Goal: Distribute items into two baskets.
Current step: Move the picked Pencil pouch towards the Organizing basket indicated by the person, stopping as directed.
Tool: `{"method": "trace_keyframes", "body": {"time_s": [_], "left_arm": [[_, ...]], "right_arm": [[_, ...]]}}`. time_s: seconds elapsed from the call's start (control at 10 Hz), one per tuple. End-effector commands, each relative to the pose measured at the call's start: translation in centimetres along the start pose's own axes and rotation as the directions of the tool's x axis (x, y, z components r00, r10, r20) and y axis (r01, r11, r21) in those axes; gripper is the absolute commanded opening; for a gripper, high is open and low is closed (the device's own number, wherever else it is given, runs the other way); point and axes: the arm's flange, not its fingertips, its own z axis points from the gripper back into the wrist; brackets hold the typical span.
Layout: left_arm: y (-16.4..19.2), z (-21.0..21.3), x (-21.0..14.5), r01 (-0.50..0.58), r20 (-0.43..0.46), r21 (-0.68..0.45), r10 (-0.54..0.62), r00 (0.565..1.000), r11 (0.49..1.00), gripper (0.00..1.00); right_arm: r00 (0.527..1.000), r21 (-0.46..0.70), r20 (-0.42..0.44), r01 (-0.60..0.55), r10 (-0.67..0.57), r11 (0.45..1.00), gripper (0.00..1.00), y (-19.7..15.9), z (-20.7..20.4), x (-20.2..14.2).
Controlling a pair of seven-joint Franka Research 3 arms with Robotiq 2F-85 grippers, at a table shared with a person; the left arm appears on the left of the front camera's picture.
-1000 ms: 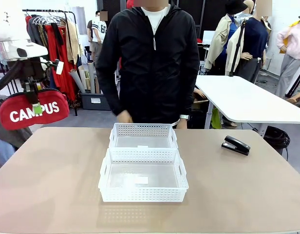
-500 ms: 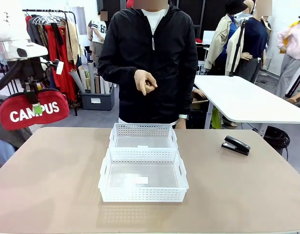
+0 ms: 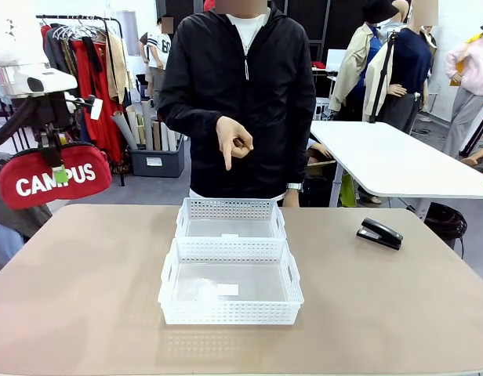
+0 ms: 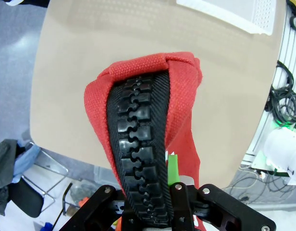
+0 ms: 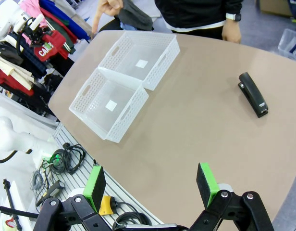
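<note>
Left gripper [image 3: 58, 166]: clamped on the zipper edge of the red pouch [image 3: 49, 184]; it hung in the air beyond the table's [image 3: 85, 282] far left corner, well apart from both baskets
Right gripper [image 5: 150, 185]: jaws wide apart, holding nothing; high above the table's near right
Stapler [image 3: 379, 233]: lay on the table at the far right, untouched
Baskets: near basket [image 3: 230, 313] and far basket [image 3: 230, 209] touched end to end at mid-table; neither held an item
Change: within the last second the person's hand [image 3: 234, 142] rose from the far table edge; its index finger now pointed down above the far basket
Meaning: probably a cue that the pouch belonged in the far basket; nothing had been distributed yet
</note>
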Motion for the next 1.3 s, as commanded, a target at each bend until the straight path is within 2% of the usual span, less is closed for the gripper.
{"method": "trace_keyframes", "body": {"time_s": [0.0, 1.2], "left_arm": [[-0.12, 0.31, 0.03, -0.01, 0.006, 0.01, 0.01, 1.0, 1.0, 0.0], [-0.23, -0.07, 0.05, 0.006, 0.007, -0.002, -0.006, 1.0, 1.0, 0.0]], "right_arm": [[1.0, 0.009, 0.015, -0.009, 0.009, 1.0, 1.0, 0.0, 0.04, 0.15], [1.0, 0.009, 0.015, -0.009, 0.009, 1.0, 1.0, 0.0, 0.04, 0.15]]}}
